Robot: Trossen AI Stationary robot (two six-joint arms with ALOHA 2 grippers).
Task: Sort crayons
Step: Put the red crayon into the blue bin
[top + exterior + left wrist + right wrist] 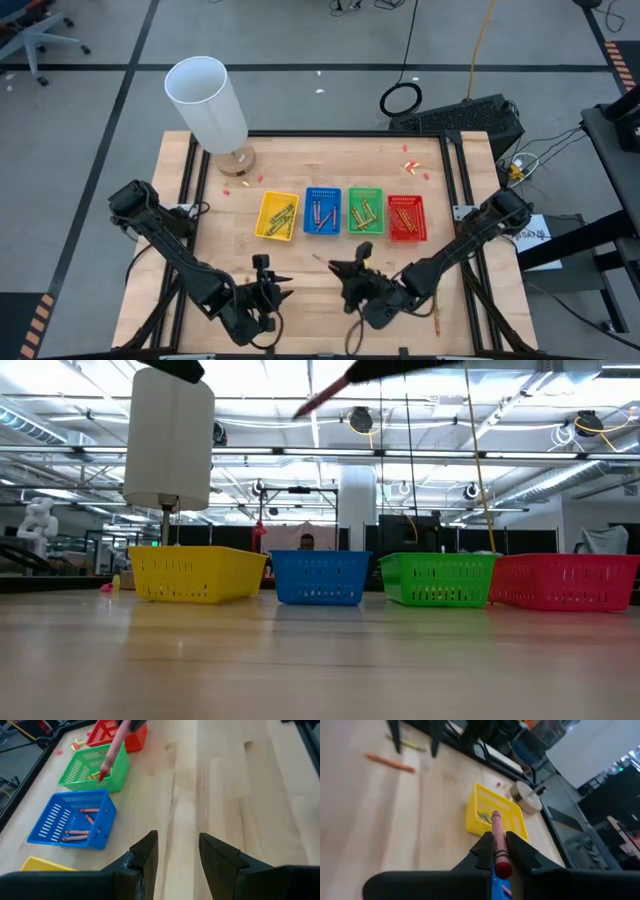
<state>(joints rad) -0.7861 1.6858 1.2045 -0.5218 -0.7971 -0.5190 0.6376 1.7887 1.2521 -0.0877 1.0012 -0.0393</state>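
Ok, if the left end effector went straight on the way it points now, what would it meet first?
Probably only bare table: the open left end effector aims over plain wood, with the blue tray off to one side. Depth beyond is unclear.

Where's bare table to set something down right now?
Free: the wood between the lamp base and the scraps, behind the trays. Crowded: the tray row, yellow tray to red tray, and the front edge under the left gripper and right gripper.
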